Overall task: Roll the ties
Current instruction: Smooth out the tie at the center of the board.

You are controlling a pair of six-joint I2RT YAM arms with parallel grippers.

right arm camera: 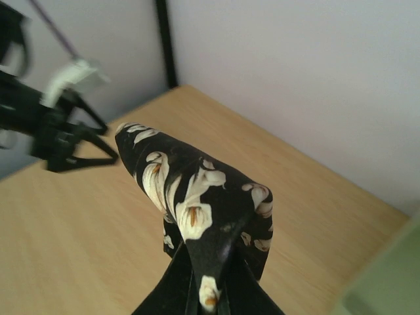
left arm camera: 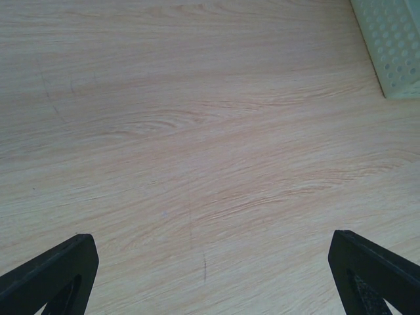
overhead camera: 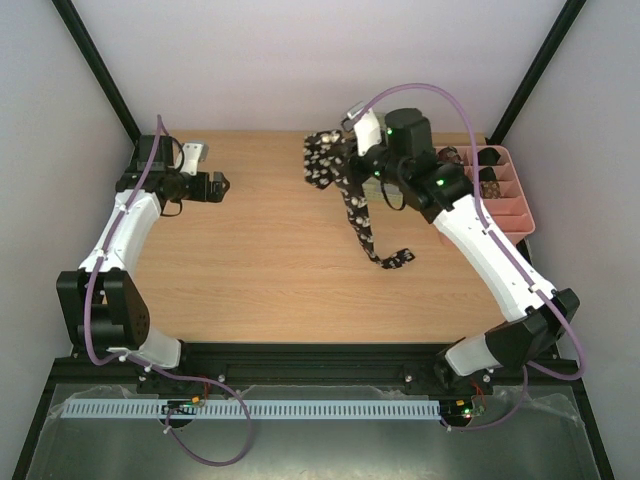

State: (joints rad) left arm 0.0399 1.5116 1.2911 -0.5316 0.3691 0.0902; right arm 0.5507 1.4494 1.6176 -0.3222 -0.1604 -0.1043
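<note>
Black floral tie (overhead camera: 356, 215) lifted off the table (overhead camera: 250, 270), clenched in the right gripper (right arm camera: 205, 289).
Its tail end reaches the tabletop near centre. The left gripper (overhead camera: 222, 185), jaws spread and holding nothing, is well apart.

The things are carried by a table (overhead camera: 250, 280) of light wood grain. A pink compartmented tray (overhead camera: 524, 205) is set on it at 2 o'clock, close against the right edge. Near 3 o'clock, just right of the middle, only the lower end of a black, pale-patterned tie (overhead camera: 353, 208) is laid on the wood; the rest is lifted off it. A corner of a pale green perforated container (left arm camera: 394, 46) is seen standing on the surface at 1 o'clock in the left wrist view. Faint dark scratches are seen in the grain there.
</note>
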